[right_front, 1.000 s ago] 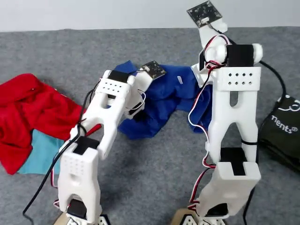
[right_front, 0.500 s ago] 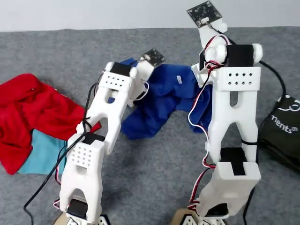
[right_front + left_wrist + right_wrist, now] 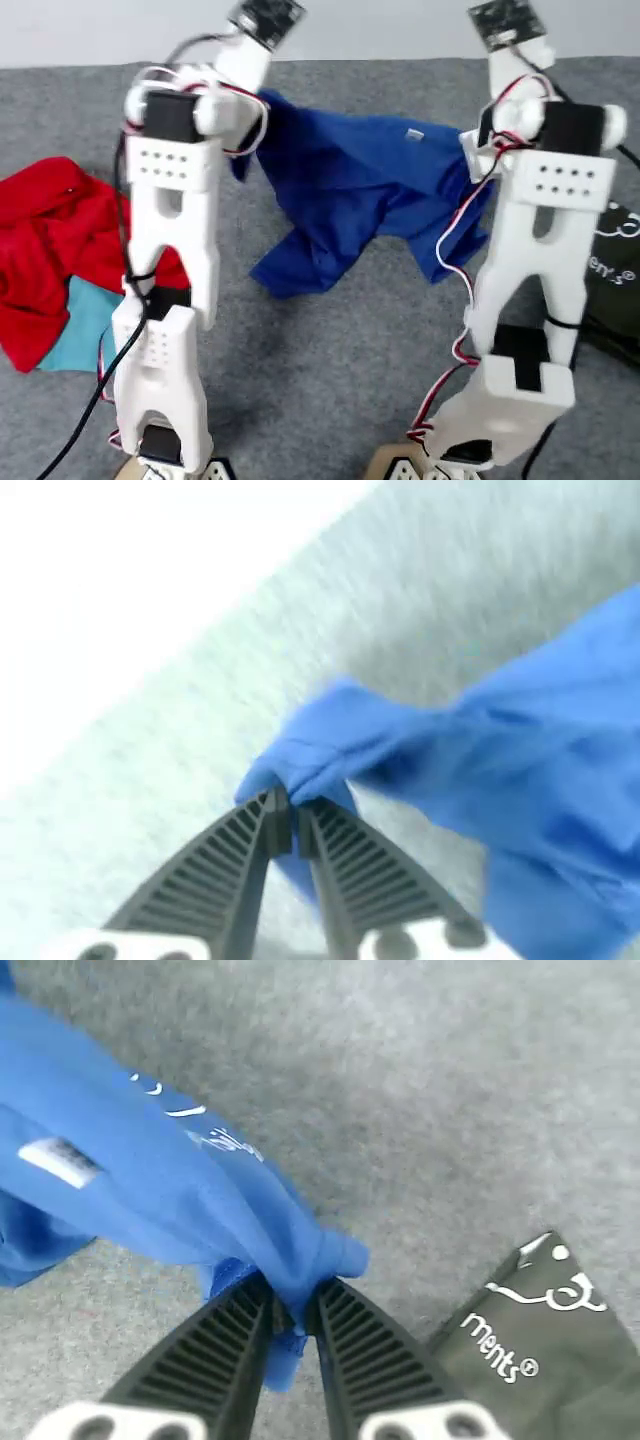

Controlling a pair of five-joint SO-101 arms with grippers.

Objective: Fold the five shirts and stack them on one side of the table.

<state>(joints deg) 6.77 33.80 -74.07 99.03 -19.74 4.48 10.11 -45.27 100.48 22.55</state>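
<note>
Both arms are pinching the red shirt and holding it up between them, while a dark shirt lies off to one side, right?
Not quite: the left gripper and right gripper pinch the blue shirt, as both wrist views show; the red shirt lies on the table. The dark shirt does lie to one side.

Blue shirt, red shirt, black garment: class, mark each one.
blue shirt [image 3: 350, 190], high view, its hanging middle.
red shirt [image 3: 60, 230], high view, its crumpled middle.
black garment [image 3: 570, 1370], right wrist view, plain fabric beside print.
</note>
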